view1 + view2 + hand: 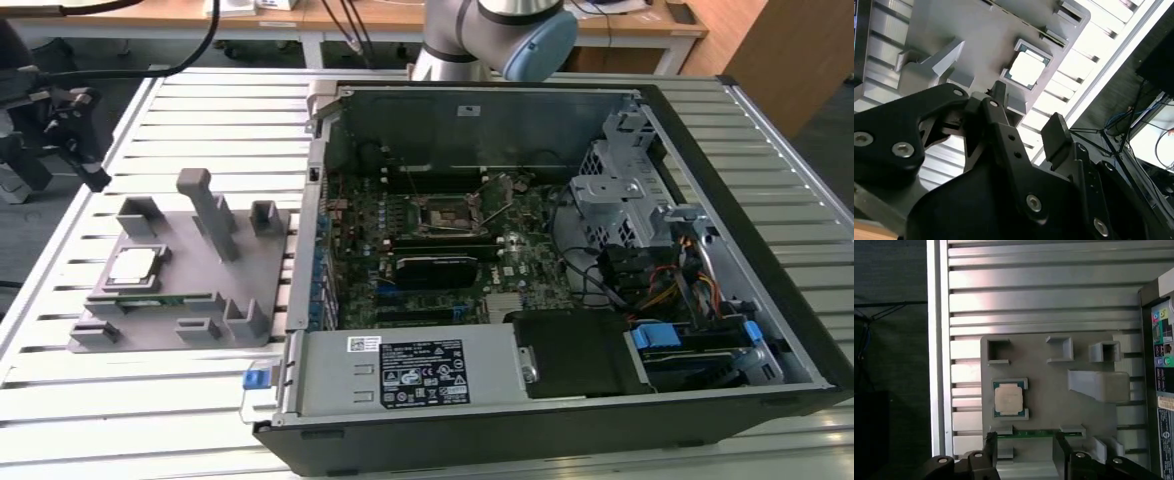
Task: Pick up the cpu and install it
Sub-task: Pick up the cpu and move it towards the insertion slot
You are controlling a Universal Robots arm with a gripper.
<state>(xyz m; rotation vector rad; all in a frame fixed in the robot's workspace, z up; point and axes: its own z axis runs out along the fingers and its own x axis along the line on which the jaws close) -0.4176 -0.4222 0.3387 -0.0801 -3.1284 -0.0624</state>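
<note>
The cpu (134, 265) is a small square chip with a shiny silver top. It lies flat in a recess of the grey holder block (260, 290), at the exterior view's left, beside the open computer case. In both wrist views my gripper (1025, 452) hangs well above the block, open, with nothing between its black fingers (991, 450). The cpu (1008, 399) lies a little beyond the fingertips, apart from them. In the second wrist view the cpu (1027, 70) shows past the gripper (1029, 117). The black socket frame (451, 215) sits mid-motherboard with its lever raised.
A narrow green memory stick (1029, 433) stands in a slot of the block next to the cpu. Upright grey posts (200, 205) rise from the block. The case walls (314, 200) and a power supply (400, 370) border the motherboard. The arm's base (494, 30) stands behind the case.
</note>
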